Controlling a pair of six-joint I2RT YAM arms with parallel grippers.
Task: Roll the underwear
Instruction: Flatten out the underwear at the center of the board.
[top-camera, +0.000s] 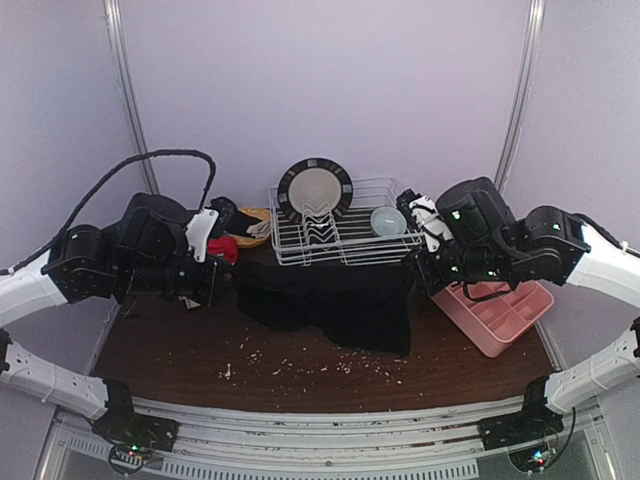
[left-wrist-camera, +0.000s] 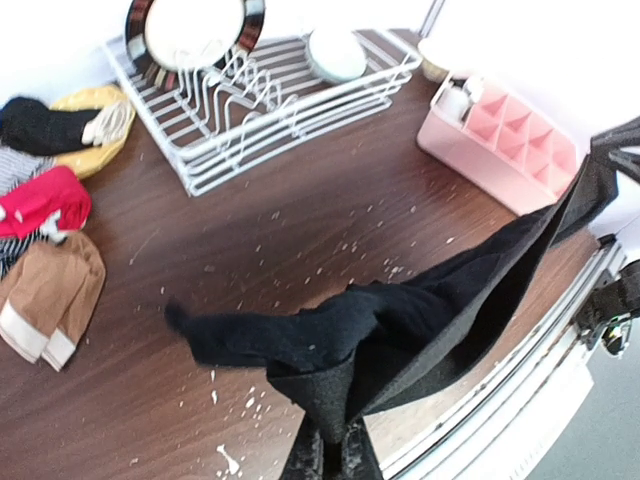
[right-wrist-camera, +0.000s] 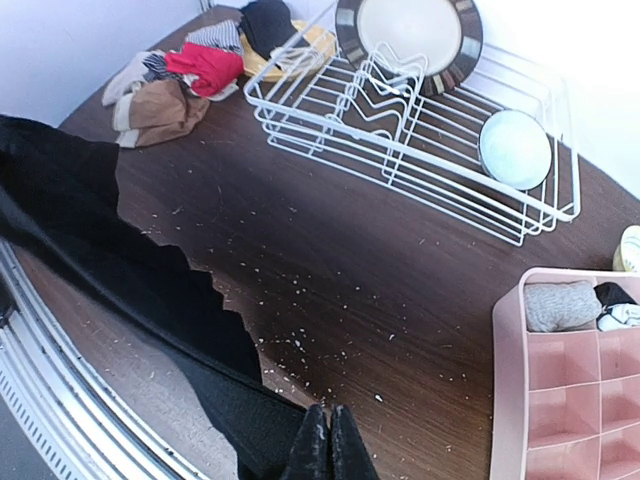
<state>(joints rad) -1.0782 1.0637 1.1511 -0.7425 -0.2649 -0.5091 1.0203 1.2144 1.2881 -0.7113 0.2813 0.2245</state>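
Observation:
A black underwear (top-camera: 330, 300) hangs stretched between my two grippers above the table. My left gripper (left-wrist-camera: 335, 445) is shut on one corner of its waistband (left-wrist-camera: 400, 340). My right gripper (right-wrist-camera: 328, 445) is shut on the other end (right-wrist-camera: 150, 290), which drapes to the left in the right wrist view. A pile of other underwear lies at the back left: brown with pale lining (left-wrist-camera: 50, 295), red (left-wrist-camera: 40, 200), black (left-wrist-camera: 40, 125). A grey rolled piece (right-wrist-camera: 562, 305) sits in the pink tray (right-wrist-camera: 510, 400).
A white wire dish rack (top-camera: 340, 235) with a plate (top-camera: 314, 190) and a pale bowl (top-camera: 387, 221) stands at the back. The pink compartment tray (top-camera: 495, 315) is at the right. A yellow dish (left-wrist-camera: 95, 135) is by the pile. White crumbs dot the table (top-camera: 300, 365).

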